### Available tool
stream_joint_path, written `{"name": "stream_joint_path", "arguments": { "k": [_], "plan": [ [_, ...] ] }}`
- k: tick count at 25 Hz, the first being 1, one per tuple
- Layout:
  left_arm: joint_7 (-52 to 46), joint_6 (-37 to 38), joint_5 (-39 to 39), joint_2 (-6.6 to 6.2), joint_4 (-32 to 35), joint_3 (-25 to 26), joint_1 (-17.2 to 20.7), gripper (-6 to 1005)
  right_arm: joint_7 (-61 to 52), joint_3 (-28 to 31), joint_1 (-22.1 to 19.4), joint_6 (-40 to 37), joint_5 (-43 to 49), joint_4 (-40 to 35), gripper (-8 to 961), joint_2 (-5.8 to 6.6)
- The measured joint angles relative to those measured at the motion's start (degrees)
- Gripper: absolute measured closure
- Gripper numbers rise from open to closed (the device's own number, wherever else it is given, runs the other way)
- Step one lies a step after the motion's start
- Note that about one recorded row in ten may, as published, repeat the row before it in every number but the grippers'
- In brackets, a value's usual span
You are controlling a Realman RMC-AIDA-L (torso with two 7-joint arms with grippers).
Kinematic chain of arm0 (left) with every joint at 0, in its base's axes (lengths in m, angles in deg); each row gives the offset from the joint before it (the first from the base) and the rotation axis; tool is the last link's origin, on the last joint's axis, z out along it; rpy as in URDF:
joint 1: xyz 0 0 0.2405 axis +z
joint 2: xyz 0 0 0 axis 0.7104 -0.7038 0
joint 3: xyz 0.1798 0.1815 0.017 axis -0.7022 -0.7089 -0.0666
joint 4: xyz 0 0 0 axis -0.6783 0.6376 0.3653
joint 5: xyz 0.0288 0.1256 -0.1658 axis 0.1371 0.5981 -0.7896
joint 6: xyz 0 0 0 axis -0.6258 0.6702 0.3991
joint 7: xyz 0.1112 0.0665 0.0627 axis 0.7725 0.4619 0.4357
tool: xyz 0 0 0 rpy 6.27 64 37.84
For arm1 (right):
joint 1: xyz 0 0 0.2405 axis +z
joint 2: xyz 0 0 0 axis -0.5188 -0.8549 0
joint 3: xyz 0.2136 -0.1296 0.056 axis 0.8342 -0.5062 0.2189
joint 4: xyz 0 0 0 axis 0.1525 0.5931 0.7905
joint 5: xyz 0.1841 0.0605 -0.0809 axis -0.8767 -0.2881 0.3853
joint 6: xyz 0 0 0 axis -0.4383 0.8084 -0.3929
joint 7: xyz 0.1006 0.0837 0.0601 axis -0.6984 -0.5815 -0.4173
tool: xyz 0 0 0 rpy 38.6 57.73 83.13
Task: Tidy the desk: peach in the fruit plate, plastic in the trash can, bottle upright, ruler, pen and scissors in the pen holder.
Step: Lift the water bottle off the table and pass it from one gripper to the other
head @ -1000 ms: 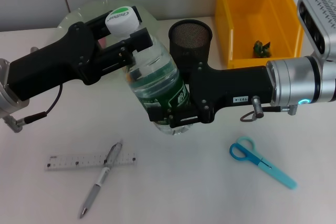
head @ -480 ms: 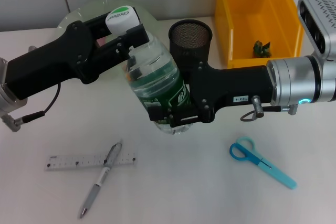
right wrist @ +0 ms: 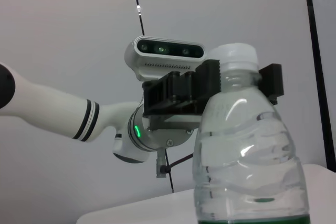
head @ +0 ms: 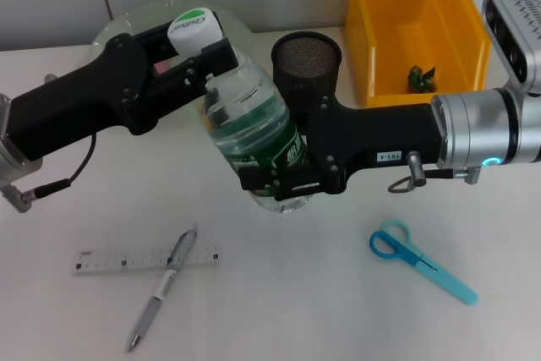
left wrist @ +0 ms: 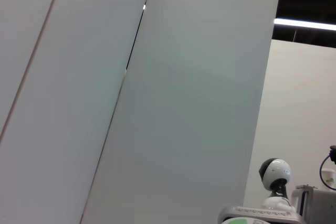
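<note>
A clear water bottle (head: 249, 120) with a green label and a white cap (head: 192, 28) is tilted over the desk, cap toward the back left. My left gripper (head: 220, 44) is shut around its neck just under the cap. My right gripper (head: 283, 173) is shut on its lower body. The right wrist view shows the bottle (right wrist: 247, 145) with the left gripper (right wrist: 236, 82) at both sides of its neck. The ruler (head: 144, 259) and pen (head: 161, 289) lie crossed at the front left. The blue scissors (head: 421, 261) lie at the front right. The black mesh pen holder (head: 306, 57) stands behind the right gripper.
A pale green fruit plate (head: 114, 27) sits at the back left, mostly hidden by my left arm. A yellow bin (head: 414, 23) at the back right holds a small dark green object (head: 420, 79). The bottle's base does not touch the desk.
The bottle's cap has shifted slightly up and left. The left gripper's fingers have drawn in on the neck. The right arm has barely moved.
</note>
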Motion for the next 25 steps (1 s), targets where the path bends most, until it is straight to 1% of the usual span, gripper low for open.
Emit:
{"name": "stream_joint_path", "arguments": {
  "k": [20, 25],
  "plan": [
    [-1.5, -0.1, 0.0, -0.05, 0.1, 0.1, -0.2, 554, -0.4, -0.6, 0.1, 0.0, 0.1, -1.3, 181, 0.00],
    [-2.1, -0.2, 0.1, -0.05, 0.1, 0.1, -0.3, 553, -0.7, -2.2, 0.0, 0.1, 0.1, -2.9, 181, 0.00]
  ]
}}
